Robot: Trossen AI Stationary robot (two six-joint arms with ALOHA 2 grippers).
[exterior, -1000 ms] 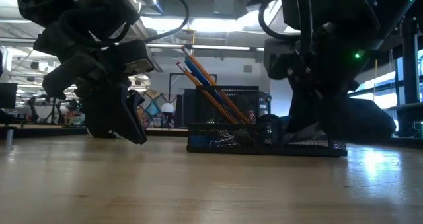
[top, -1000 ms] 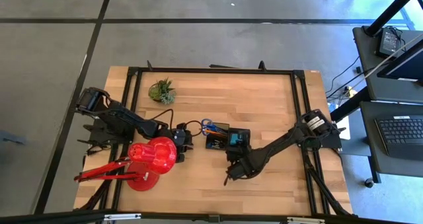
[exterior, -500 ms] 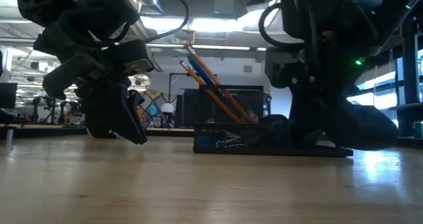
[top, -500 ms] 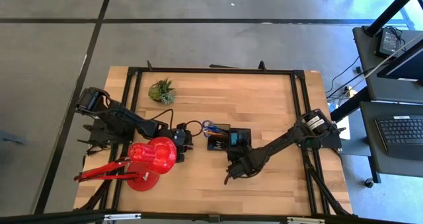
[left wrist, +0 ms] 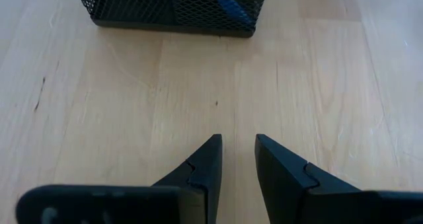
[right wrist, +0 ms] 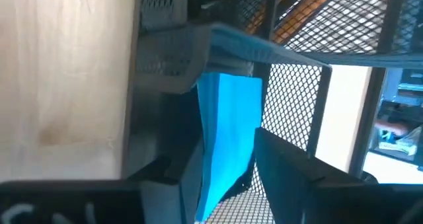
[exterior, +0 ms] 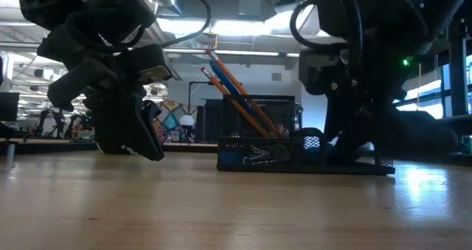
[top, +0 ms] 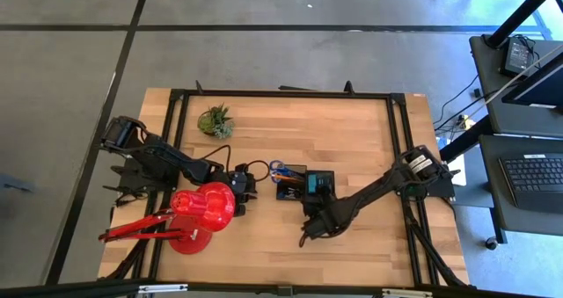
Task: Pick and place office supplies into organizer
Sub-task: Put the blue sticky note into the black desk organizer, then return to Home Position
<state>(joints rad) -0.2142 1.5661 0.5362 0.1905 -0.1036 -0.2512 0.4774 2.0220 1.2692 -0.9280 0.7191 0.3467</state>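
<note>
While the cyan note pad (right wrist: 225, 141) stands on edge between the right pincer (right wrist: 228, 184) fingers, the jaws sit parted with a gap on one side, so they're no longer gripping it and have let go. Pad is a thin flat square slab, smooth and matte, partly inside the organizer (top: 299, 184). Organizer is black wire mesh, low rectangular tray with a taller cup section, sitting mid-surface on light wood planks (top: 352, 140). Orange pencils (exterior: 240, 95) and a blue one lean out of the cup at an angle; blue scissor handles (top: 276, 168) poke out the top on the far side. In the high view the pad shows as a cyan patch at the organizer's right end, right pincer (top: 313, 201) just over it.

Left pincer (left wrist: 236, 159) hovers low over bare wood just beside the organizer, dark wedge-shaped fingers slightly apart, nothing between them. Glossy red lamp (top: 201, 208) sits next to the left arm; small green plant (top: 215, 120) well apart, near the far edge.
</note>
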